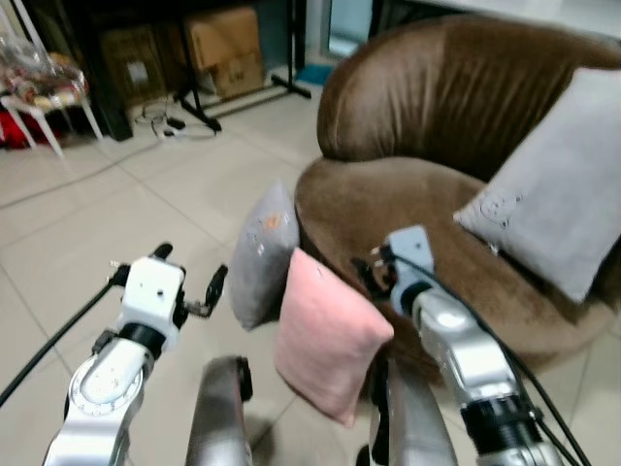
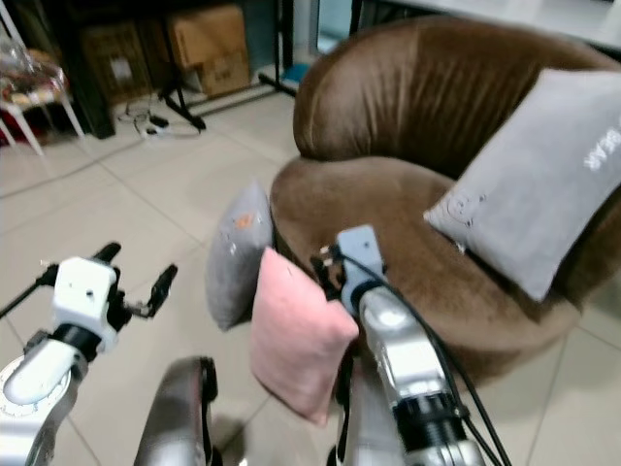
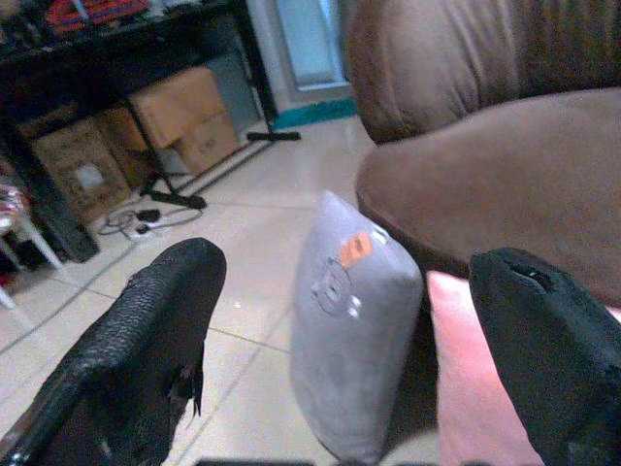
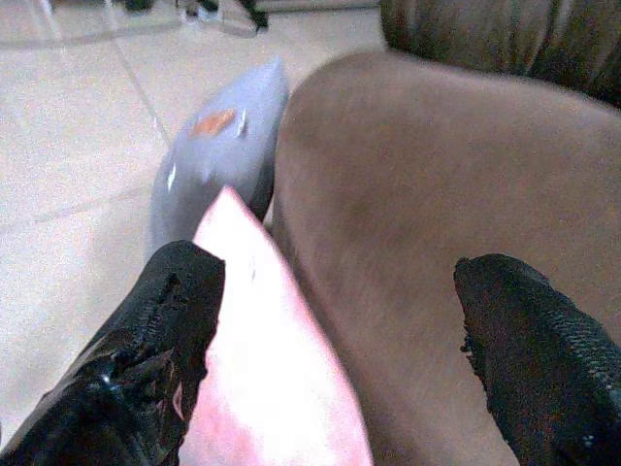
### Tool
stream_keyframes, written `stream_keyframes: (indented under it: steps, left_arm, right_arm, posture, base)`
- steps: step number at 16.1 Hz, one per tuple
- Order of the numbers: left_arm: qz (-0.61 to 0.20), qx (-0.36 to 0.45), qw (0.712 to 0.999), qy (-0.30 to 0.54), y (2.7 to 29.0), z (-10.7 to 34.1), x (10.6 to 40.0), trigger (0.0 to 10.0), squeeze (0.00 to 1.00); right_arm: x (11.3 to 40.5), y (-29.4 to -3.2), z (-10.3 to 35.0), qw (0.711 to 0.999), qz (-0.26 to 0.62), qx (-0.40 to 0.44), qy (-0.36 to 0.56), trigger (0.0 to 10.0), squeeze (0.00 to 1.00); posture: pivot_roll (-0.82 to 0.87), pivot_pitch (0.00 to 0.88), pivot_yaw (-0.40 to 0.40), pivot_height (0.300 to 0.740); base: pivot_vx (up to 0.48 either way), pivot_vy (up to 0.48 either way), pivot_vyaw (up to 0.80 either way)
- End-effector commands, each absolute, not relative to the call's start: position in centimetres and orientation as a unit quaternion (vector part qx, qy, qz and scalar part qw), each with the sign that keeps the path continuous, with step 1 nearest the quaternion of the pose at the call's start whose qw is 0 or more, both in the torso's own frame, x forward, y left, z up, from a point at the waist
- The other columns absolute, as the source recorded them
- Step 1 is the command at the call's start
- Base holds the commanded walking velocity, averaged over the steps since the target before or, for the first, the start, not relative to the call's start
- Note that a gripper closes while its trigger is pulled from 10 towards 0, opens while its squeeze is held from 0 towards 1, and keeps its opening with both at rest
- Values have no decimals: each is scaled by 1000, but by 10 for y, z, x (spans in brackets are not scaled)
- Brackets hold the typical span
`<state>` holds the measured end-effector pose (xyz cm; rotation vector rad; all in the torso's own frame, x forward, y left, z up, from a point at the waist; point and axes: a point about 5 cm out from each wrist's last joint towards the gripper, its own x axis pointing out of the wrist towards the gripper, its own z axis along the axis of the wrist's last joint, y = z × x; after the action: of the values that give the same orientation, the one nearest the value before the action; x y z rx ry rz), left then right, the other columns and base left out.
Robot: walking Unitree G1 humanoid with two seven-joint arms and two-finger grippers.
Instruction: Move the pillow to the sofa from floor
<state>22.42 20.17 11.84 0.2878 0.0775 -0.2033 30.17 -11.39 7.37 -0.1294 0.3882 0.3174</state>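
Observation:
A pink pillow (image 1: 325, 335) stands on edge on the tiled floor, leaning against the front of the brown round sofa (image 1: 388, 204). A grey pillow (image 1: 260, 254) with an orange mark leans there too, just to the pink one's left. My right gripper (image 1: 374, 274) hovers over the pink pillow's top edge beside the sofa seat; in the right wrist view its fingers (image 4: 165, 320) stand wide open around the pink pillow (image 4: 262, 359). My left gripper (image 1: 189, 272) is open above the floor, left of the grey pillow (image 3: 349, 320), holding nothing.
A large light-grey cushion (image 1: 558, 189) rests against the sofa's right backrest. Cardboard boxes (image 1: 223, 44), a black stand's legs (image 1: 194, 102) and cables (image 1: 165, 126) lie at the back. A white chair (image 1: 44, 107) stands far left. Open tile floor (image 1: 107, 223) spreads on my left.

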Motion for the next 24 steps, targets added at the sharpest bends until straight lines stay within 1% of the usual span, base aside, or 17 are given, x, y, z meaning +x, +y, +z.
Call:
stream_keyframes:
  steps: [1, 2, 3, 4, 6, 8, 10, 11, 12, 13, 14, 15, 17, 18, 19, 20, 24]
  left_arm:
    - [-110, 144, 982, 45, 200, 118, 223, 10000, 412]
    - [-111, 145, 982, 47, 201, 117, 222, 10000, 412]
    - [-115, 146, 981, 51, 201, 116, 221, 10000, 416]
    - [-125, 147, 979, 57, 199, 113, 223, 10000, 412]
    - [-152, 144, 975, 70, 195, 111, 222, 10000, 416]
    - [-209, 140, 963, 97, 189, 104, 213, 10000, 416]
    - [-223, 139, 959, 107, 189, 104, 204, 10000, 416]
    - [-219, 142, 959, 111, 192, 106, 195, 10000, 412]
    - [-217, 142, 959, 114, 194, 108, 190, 10000, 416]
    - [-218, 141, 959, 117, 194, 109, 185, 10000, 416]
    - [-219, 140, 958, 119, 194, 110, 182, 10000, 416]
    - [-219, 139, 958, 125, 194, 111, 175, 10000, 420]
    - [-221, 137, 957, 131, 194, 113, 169, 10000, 416]
    - [-225, 132, 955, 138, 194, 113, 164, 10000, 416]
    - [-227, 130, 955, 141, 194, 113, 163, 10000, 412]
    - [-230, 127, 954, 146, 193, 113, 161, 10000, 416]
    - [-227, 126, 954, 151, 192, 112, 161, 10000, 416]
  right_arm:
    - [307, -113, 74, 966, 164, -73, 186, 10000, 0]
    - [308, -113, 72, 966, 165, -75, 187, 10000, 0]
    - [310, -108, 65, 961, 180, -53, 204, 10000, 894]
    - [312, -105, 57, 956, 186, -50, 220, 10000, 1000]
    - [315, -101, 46, 949, 191, -66, 243, 10000, 1000]
    - [318, -97, 35, 941, 193, -90, 263, 10000, 1000]
    - [320, -97, 32, 939, 187, -110, 267, 10000, 1000]
    - [324, -98, 33, 944, 165, -119, 261, 10000, 1000]
    - [326, -99, 33, 946, 150, -123, 258, 10000, 961]
    - [327, -99, 31, 945, 147, -129, 264, 10000, 137]
    - [326, -98, 30, 943, 148, -134, 266, 10000, 137]
    - [326, -96, 29, 940, 152, -142, 269, 10000, 0]
    - [327, -94, 29, 940, 152, -147, 269, 9804, 0]
    - [328, -90, 31, 942, 155, -133, 266, 4118, 0]
    - [328, -88, 31, 943, 158, -127, 265, 471, 0]
    - [328, -85, 31, 943, 164, -122, 263, 0, 0]
    - [325, -83, 28, 943, 171, -118, 261, 0, 0]
  posture:
    - [22, 37, -15, 479]
    - [22, 37, -15, 474]
    - [20, 61, -17, 474]
    - [19, 80, -17, 474]
    - [20, 115, -19, 474]
    - [26, 148, -26, 474]
    - [33, 189, -41, 474]
    - [38, 215, -51, 474]
    - [42, 225, -56, 474]
    - [46, 236, -62, 474]
    - [48, 239, -64, 474]
    - [51, 253, -66, 474]
    - [55, 258, -68, 474]
    - [57, 261, -69, 474]
    - [58, 263, -71, 474]
    - [58, 264, -71, 474]
    - [53, 257, -65, 474]
  base:
    - [0, 0, 0]
    - [0, 0, 0]
    - [0, 0, 0]
    - [0, 0, 0]
    - [0, 0, 0]
    - [0, 0, 0]
    - [0, 0, 0]
    - [0, 0, 0]
    - [0, 0, 0]
    - [0, 0, 0]
    - [0, 0, 0]
    - [0, 0, 0]
    - [0, 0, 0]
    - [0, 0, 0]
    - [0, 0, 0]
    - [0, 0, 0]
    - [0, 0, 0]
